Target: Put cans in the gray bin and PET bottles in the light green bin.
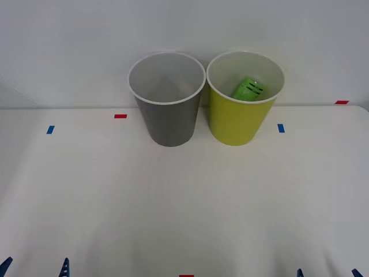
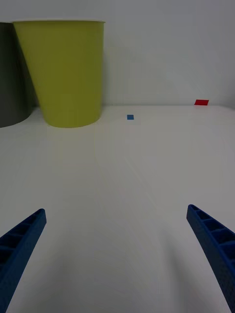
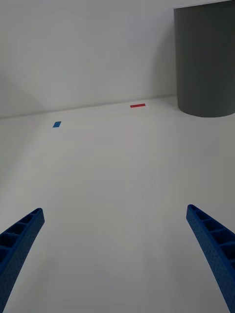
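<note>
The gray bin stands at the back of the white table, and nothing shows inside it. Touching its right side is the light green bin, with a green-labelled PET bottle lying tilted inside. My left gripper rests open at the front left edge of the table, far from both bins. My right gripper rests open at the front right edge. From the right wrist the light green bin stands far ahead; from the left wrist the gray bin does. No cans are in view.
Small blue tape marks and red tape marks dot the table. Another red mark sits at the front edge. A pale wall rises right behind the bins.
</note>
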